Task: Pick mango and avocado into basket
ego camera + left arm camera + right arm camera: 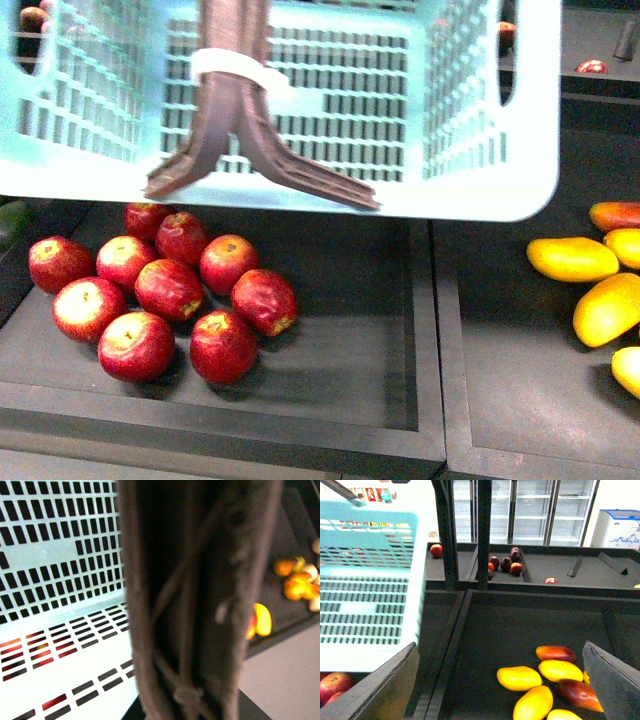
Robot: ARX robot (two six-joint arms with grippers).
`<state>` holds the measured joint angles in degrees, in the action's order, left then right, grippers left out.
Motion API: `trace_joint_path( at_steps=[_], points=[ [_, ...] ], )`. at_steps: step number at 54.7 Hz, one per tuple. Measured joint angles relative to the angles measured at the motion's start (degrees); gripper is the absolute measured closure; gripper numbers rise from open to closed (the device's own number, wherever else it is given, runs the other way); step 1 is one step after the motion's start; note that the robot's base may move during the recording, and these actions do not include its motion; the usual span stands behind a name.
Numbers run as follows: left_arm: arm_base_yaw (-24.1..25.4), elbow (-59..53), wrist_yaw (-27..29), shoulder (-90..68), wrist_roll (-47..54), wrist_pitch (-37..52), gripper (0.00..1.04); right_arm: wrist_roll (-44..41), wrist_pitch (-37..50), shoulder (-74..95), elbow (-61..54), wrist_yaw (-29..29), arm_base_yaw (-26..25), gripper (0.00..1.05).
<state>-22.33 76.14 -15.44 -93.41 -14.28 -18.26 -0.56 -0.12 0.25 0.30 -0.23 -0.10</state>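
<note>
Dark tray (520, 622) w/ mango (519, 678); ahead of spread right pincer (499, 647).

Red apples (168, 288) clustered, touching, in dark tray (340, 340); glass-door coolers (535, 510) in background.

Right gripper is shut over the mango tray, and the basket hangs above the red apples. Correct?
No: the right gripper is open, its fingers spread wide apart, as the right wrist view shows. The rest holds: it is over the tray of mangoes, and the basket hangs above the red apples.
</note>
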Motion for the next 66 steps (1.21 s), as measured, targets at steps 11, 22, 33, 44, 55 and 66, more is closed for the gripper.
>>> trace_joint_path(
  at_steps=[11,22,33,44,55,66],
  points=[
    [-4.09,5.46,-2.86,-6.84,0.20,-1.29,0.98,0.00,0.00,0.00,0.00,0.00,0.00,0.08],
    [-4.66,7.78,-2.95,-7.21,-0.57,-0.74,0.98,-0.02,0.00,0.00,0.00,0.00,0.00,0.08],
    [-5.33,7.76,-2.29,-5.44,-0.81,-1.33,0.98,0.00,0.00,0.00,0.00,0.00,0.00,0.08],
    [-5.42,7.76,-2.25,-4.94,-0.81,-1.33,0.98,-0.02,0.00,0.00,0.00,0.00,0.00,0.08],
    [-5.38,7.76,-1.84,-4.94,-0.83,-1.36,0.98,7.45,-2.01,3.04,1.33,-2.16,-1.42,0.08],
    [-5.38,7.76,-2.01,-4.85,-0.83,-1.36,0.98,11.67,10.16,25.57,11.82,-13.40,-17.59,0.08]
  ],
)
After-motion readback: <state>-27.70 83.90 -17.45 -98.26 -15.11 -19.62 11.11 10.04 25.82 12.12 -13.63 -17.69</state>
